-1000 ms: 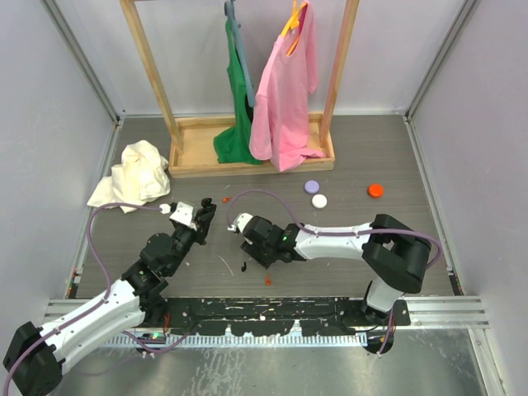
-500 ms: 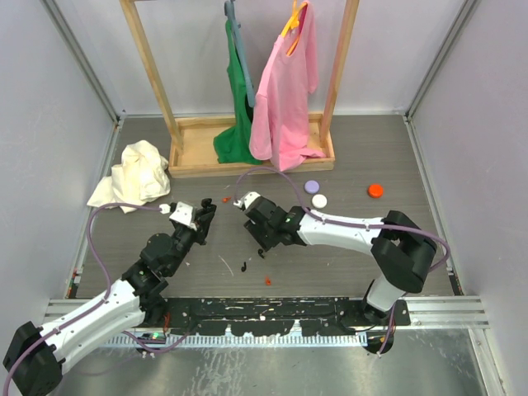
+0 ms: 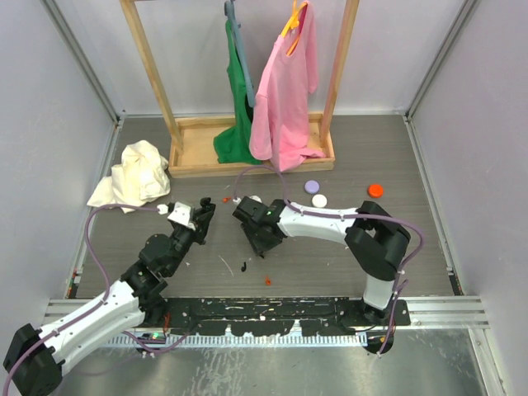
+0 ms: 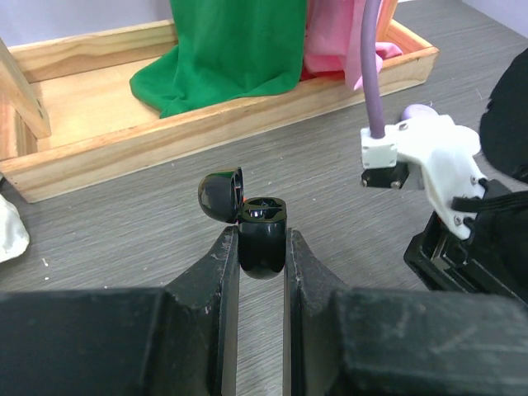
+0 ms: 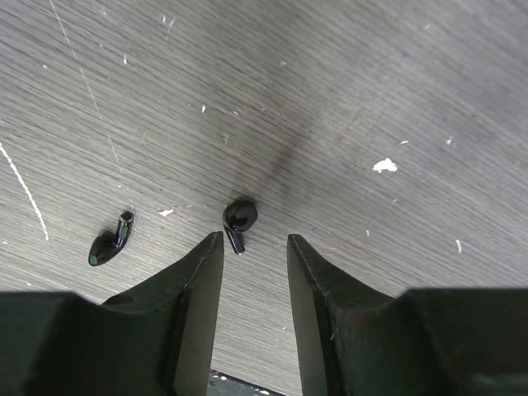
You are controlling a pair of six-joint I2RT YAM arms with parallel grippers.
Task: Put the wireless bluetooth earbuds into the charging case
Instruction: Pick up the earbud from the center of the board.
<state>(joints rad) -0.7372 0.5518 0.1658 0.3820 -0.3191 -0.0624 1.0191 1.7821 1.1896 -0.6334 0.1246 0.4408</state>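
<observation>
The left gripper (image 4: 261,244) is clenched on the black charging case (image 4: 264,227), pinching its lower body between both fingers above the grey tabletop (image 3: 330,264). The case stands upright with its lid (image 4: 221,195) swung open to one side, so the inner wells face up.

The right gripper (image 5: 254,241) points down at the tabletop with its jaws apart and nothing between them. One black earbud (image 5: 240,216) lies on the tabletop just ahead of the fingertips, nearer the finger on the left of the wrist view, its stem pointing back toward the gap. A second earbud (image 5: 106,247) lies on the tabletop further toward the left edge of that view, apart from the first.

From above, the two grippers are near each other in the middle of the tabletop. Behind them stands a wooden rack (image 3: 198,157) with a green garment (image 3: 239,132) and a pink shirt (image 3: 285,91) hanging from it. A crumpled white cloth (image 3: 136,173) lies on the left side, and a purple cap (image 3: 312,187), a white cap (image 3: 319,200) and an orange cap (image 3: 375,190) lie on the right side.
</observation>
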